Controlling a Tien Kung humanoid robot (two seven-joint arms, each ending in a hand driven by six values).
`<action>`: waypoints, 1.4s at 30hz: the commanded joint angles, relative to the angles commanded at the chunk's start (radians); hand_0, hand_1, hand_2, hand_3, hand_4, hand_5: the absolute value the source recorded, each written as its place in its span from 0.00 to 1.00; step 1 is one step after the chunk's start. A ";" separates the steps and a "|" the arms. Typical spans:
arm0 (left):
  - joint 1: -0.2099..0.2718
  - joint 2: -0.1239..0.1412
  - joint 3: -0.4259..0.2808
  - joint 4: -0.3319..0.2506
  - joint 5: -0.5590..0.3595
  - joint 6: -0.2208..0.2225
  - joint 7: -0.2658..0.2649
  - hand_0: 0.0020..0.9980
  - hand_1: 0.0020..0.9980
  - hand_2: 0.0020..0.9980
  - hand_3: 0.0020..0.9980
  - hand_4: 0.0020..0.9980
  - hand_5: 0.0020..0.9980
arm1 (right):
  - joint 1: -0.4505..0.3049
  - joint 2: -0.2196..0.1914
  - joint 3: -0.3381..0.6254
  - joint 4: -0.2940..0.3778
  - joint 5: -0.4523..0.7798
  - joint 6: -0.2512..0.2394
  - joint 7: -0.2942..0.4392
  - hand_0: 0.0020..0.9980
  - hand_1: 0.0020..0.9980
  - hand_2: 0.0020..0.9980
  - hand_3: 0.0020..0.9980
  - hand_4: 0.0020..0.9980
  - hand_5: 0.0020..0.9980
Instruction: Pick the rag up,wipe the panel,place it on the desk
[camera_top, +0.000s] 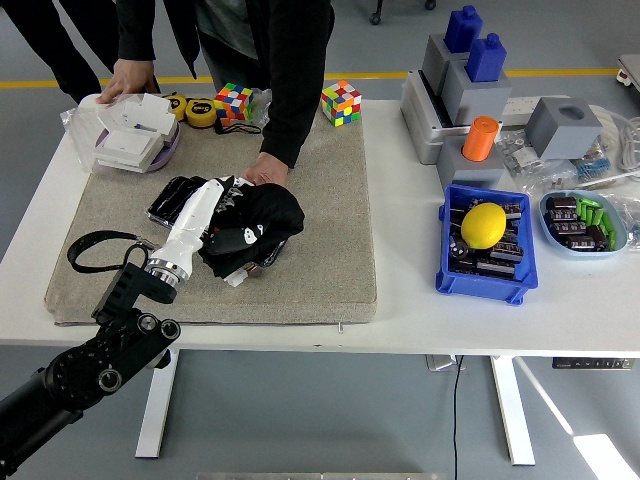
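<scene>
My left hand (228, 206) comes in from the lower left on a white forearm and is shut on the black rag (255, 226). It presses the rag onto the right end of the glossy black panel (178, 199), which lies on the beige mat (320, 220). The rag covers most of the panel; only its left end shows. A person's hand (265, 171) rests on the panel's far edge. The right arm is out of view.
The person's other hand (128, 75) rests on a white box (130, 135) at the mat's far left. Two puzzle cubes (341, 102) and tape rolls stand at the back. A blue bin (484, 245) with a yellow lemon (483, 224) sits right, grey blocks behind.
</scene>
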 joint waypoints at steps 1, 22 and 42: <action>0.000 -0.001 0.007 -0.006 0.000 0.000 0.001 0.23 0.31 0.36 0.57 0.70 0.00 | 0.000 0.000 -0.001 0.000 0.001 0.000 0.000 0.53 0.55 0.49 0.52 0.89 0.34; -0.032 -0.023 -0.067 0.100 0.001 0.009 -0.021 0.23 0.31 0.36 0.57 0.70 0.00 | -0.001 0.004 0.006 0.001 0.000 0.000 0.000 0.53 0.55 0.49 0.52 0.89 0.34; -0.112 -0.042 -0.307 0.369 0.054 0.007 -0.045 0.23 0.30 0.36 0.57 0.70 0.00 | -0.002 0.004 -0.007 0.008 0.016 -0.001 0.000 0.53 0.55 0.49 0.52 0.89 0.34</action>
